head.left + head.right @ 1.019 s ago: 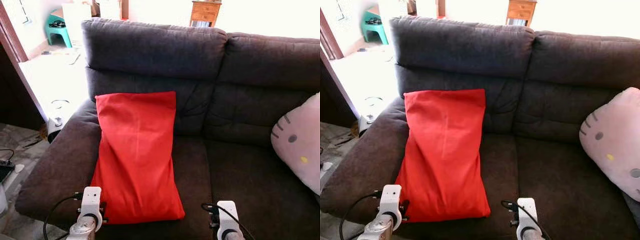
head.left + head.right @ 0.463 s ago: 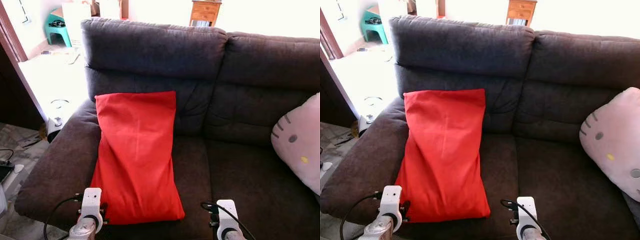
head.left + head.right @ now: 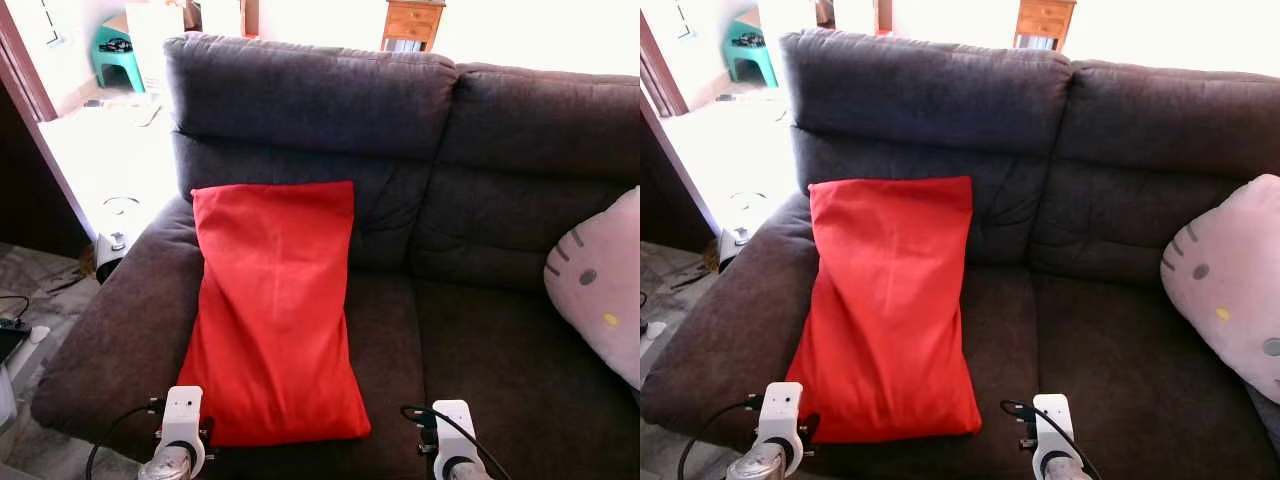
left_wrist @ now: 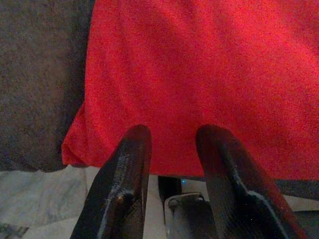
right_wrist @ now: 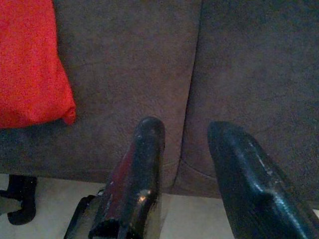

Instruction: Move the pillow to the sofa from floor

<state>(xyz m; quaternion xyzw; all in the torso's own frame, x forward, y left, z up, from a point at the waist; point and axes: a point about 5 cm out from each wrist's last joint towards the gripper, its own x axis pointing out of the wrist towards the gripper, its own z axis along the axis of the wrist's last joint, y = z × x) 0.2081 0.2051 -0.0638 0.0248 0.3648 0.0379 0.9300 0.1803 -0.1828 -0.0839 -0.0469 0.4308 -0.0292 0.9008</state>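
Observation:
A long red pillow lies on the left seat of the dark brown sofa, its top end leaning against the backrest. In the left wrist view my left gripper is open, with nothing between its fingers, hovering just off the pillow's front edge. In the right wrist view my right gripper is open and empty above the sofa's front seat edge, with the pillow's corner off to one side. Both wrists show low in the eye views.
A pink cat-face cushion rests on the sofa's right seat. Left of the sofa are tiled floor, cables and a small white appliance. A teal stool and a wooden cabinet stand behind the sofa.
The left wrist sits slightly lower in the eye views; the right wrist has barely moved. The pillow has stayed put.

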